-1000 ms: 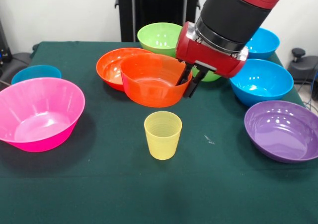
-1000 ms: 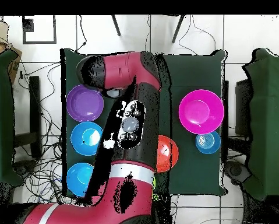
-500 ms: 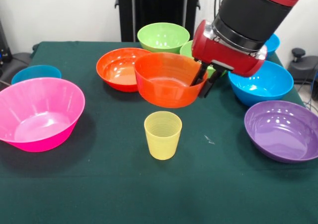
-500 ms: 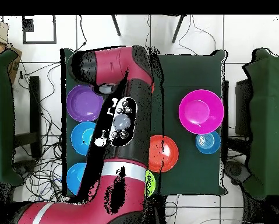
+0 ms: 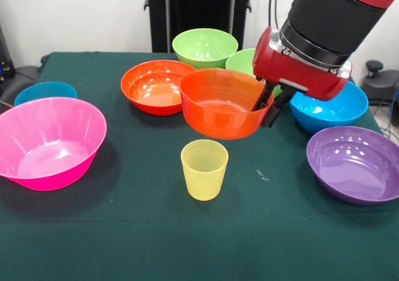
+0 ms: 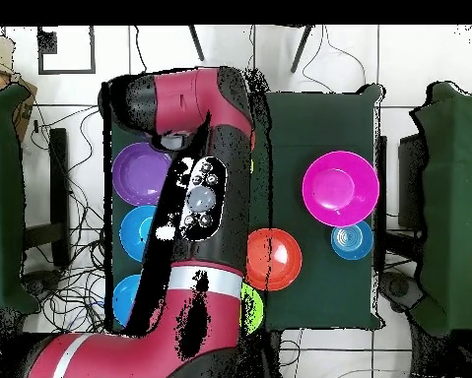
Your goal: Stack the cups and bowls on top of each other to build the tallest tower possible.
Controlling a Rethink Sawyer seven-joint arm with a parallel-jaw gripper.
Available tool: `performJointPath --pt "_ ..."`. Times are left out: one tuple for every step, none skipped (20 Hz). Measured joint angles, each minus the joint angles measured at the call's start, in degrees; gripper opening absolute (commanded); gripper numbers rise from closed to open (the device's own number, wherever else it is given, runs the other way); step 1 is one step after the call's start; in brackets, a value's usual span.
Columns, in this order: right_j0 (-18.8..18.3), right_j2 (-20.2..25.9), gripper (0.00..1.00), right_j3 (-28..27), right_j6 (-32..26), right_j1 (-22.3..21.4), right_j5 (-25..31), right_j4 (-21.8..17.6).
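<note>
Landmark: the pale-yellow tumbler (image 5: 204, 169), upright on the green worktop (image 5: 124, 243) nearest the camera, mouth up and empty.

Left of the tumbler and about as near rests the large pink bowl (image 5: 48, 142), upright on the worktop. Right of the tumbler, well apart, sits the wide purple bowl (image 5: 355, 162).

Just behind and above the tumbler hangs an orange bowl (image 5: 225, 103), lifted clear of the worktop. The claw (image 5: 267, 103) is clenched on its right rim, one finger inside the wall and one outside; the bowl hangs nearly level.

Behind the tumbler to the left lies a second orange bowl (image 5: 156, 85); farther left, a small blue bowl (image 5: 45, 92) shows behind the pink one. Behind to the right lies a blue bowl (image 5: 327, 106), partly hidden by the arm. Farthest back stand two lime green bowls (image 5: 204, 45), the second (image 5: 242, 61) close beside the claw.

No tower stands yet; the step in hand appears to be carrying the orange bowl to a base. To do it well, keep the bowl level, centre it over the chosen support, lower until it seats, and only then release, since a rim grip lets the bowl swing. The overhead view hides the claw beneath the arm.
</note>
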Motion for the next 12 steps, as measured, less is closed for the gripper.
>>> performJointPath --pt "0.0 0.0 0.0 -0.5 0.0 0.3 0.0 0.1" --pt "-0.1 0.0 0.0 -0.9 0.0 0.5 0.0 0.2" --pt "-0.1 0.0 0.0 -0.9 0.0 0.5 0.0 0.2" --pt "-0.1 0.0 0.0 -0.9 0.0 0.5 0.0 0.3" --pt "-0.1 0.0 0.0 -0.9 0.0 0.6 0.0 0.4" --pt "-0.2 0.0 0.0 -0.9 0.0 0.7 0.0 0.4" --pt "-0.2 0.0 0.0 -1.0 0.0 0.8 0.0 0.4" --pt "-0.4 0.0 0.0 -1.1 0.0 1.0 0.0 0.4" --pt "-0.4 0.0 0.0 -1.1 0.0 1.0 0.0 0.3" --pt "-0.5 0.0 0.0 -1.1 0.0 1.2 0.0 0.4" --pt "-0.6 0.0 0.0 -1.1 0.0 1.3 0.0 0.4" --pt "-0.7 0.0 0.0 -1.1 0.0 1.3 0.0 0.4"
